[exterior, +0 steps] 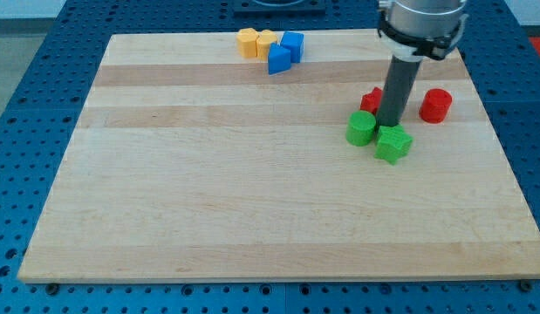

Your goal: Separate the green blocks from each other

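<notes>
A green round block (361,128) and a green star-shaped block (393,144) lie close together on the wooden board (252,192), right of centre. The round one is to the left, the star one lower right, almost touching. My tip (390,124) stands just behind them, above the narrow gap between the two, touching or nearly touching the star block's top edge.
A red block (372,99) is partly hidden behind the rod. A red cylinder (435,105) lies to the rod's right. Two yellow blocks (255,42) and two blue blocks (285,51) cluster at the view's top edge of the board.
</notes>
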Motion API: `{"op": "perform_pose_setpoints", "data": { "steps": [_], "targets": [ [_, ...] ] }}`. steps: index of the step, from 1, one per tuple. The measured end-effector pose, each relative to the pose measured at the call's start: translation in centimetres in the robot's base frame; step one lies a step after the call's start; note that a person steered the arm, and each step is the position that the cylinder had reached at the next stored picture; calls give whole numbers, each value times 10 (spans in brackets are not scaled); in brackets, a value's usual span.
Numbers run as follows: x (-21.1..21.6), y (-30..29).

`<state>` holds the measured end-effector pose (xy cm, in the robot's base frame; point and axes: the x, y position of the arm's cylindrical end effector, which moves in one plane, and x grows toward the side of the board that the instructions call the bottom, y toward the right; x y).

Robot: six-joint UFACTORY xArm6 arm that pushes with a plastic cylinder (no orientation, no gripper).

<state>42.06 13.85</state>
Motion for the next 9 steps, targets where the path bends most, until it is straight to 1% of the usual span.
{"op": "perform_pose_setpoints", "data": {
  "steps": [2, 5, 6, 7, 8, 9],
  "targets": [
    [18, -23],
    [13, -110],
    [5, -128],
    [13, -130],
    [52, -124],
    [91, -88]
  ]
}}
